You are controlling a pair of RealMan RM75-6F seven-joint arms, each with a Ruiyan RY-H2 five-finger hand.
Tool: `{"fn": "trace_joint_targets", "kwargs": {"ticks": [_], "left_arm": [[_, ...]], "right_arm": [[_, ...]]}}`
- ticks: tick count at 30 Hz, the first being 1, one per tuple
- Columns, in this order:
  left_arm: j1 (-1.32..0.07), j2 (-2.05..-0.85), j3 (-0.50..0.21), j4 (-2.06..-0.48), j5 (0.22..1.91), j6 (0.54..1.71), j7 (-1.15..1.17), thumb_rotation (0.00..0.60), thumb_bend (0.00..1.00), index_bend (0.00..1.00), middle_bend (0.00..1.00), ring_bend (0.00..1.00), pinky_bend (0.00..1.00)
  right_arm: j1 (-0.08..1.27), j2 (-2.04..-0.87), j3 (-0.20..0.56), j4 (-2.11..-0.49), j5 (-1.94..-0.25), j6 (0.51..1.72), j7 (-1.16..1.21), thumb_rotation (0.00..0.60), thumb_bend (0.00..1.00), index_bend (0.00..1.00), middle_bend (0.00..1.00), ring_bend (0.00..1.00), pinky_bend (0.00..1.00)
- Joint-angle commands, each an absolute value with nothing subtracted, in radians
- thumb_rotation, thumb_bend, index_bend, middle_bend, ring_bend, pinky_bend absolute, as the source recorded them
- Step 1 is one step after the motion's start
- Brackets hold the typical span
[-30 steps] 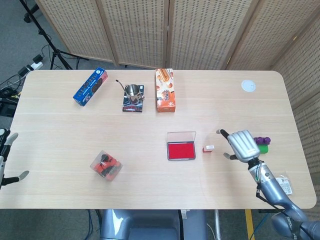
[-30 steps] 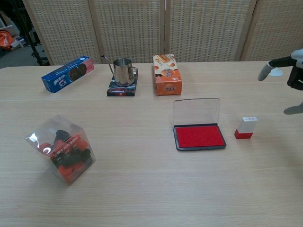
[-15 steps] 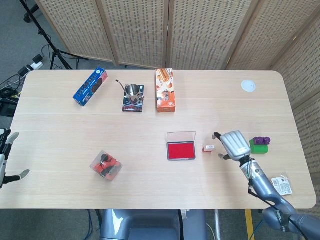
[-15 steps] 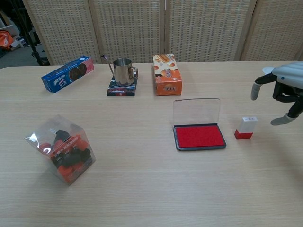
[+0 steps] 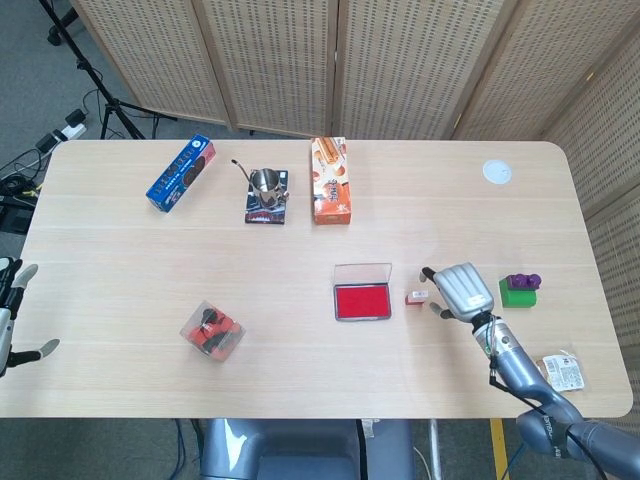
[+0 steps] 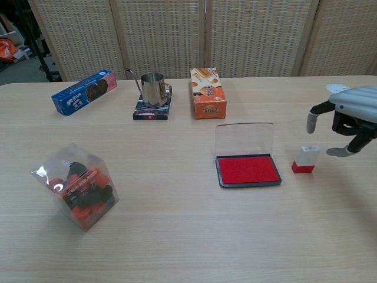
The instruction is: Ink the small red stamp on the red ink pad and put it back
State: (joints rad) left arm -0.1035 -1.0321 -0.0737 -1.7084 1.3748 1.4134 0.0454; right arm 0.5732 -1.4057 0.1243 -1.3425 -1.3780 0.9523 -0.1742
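Observation:
The small stamp (image 5: 416, 297) (image 6: 306, 160), white on top with a red base, stands upright on the table just right of the open red ink pad (image 5: 361, 300) (image 6: 248, 170). My right hand (image 5: 461, 291) (image 6: 347, 112) hovers just right of the stamp with its fingers spread and nothing in it; a fingertip (image 6: 311, 123) hangs above the stamp without touching it. My left hand (image 5: 12, 315) shows only at the left edge of the head view, open and holding nothing.
A clear box of red and black bits (image 5: 212, 331) (image 6: 77, 186) sits front left. At the back stand a blue packet (image 5: 181, 172), a steel cup on a coaster (image 5: 265, 190) and an orange carton (image 5: 330, 180). A green and purple block (image 5: 520, 290) lies right of my right hand.
My right hand has moved left and lower, from well right of the stamp to just beside and above it. The stamp, pad and left hand have not moved.

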Motion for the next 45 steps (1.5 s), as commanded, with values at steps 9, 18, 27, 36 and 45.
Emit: {"fn": "trace_joint_targets", "kwargs": {"ticks": [9,18,27,36,45], "left_arm": [[-0.102,-1.031,-0.072,-1.708,1.377,1.417,0.043,0.600,0.00,0.00,0.00,0.00,0.00],[-0.102,-1.029,-0.071,-1.707,1.376,1.416,0.037,0.600,0.00,0.00,0.00,0.00,0.00],[-0.101,-1.028,-0.069,-1.708,1.378,1.417,0.037,0.600,0.00,0.00,0.00,0.00,0.00],[-0.101,-1.028,-0.068,-1.709,1.379,1.419,0.038,0.600,0.00,0.00,0.00,0.00,0.00],[-0.101,-1.026,-0.069,-1.708,1.378,1.418,0.034,0.600,0.00,0.00,0.00,0.00,0.00]], "right_arm": [[0.593,-1.441,0.114,-1.299,-1.363,0.935,-0.203,0.600,0.34,0.40,0.94,0.97,1.00],[0.602,-1.459,0.111,-1.290,-1.345,0.930,-0.216,0.600,0.34,0.40,0.94,0.97,1.00],[0.608,-1.469,0.108,-1.277,-1.335,0.927,-0.219,0.600,0.36,0.42,0.94,0.97,1.00],[0.615,-1.481,0.107,-1.271,-1.319,0.919,-0.231,0.600,0.36,0.43,0.94,0.97,1.00],[0.623,-1.491,0.110,-1.260,-1.303,0.910,-0.235,0.600,0.39,0.44,0.94,0.97,1.00]]}}
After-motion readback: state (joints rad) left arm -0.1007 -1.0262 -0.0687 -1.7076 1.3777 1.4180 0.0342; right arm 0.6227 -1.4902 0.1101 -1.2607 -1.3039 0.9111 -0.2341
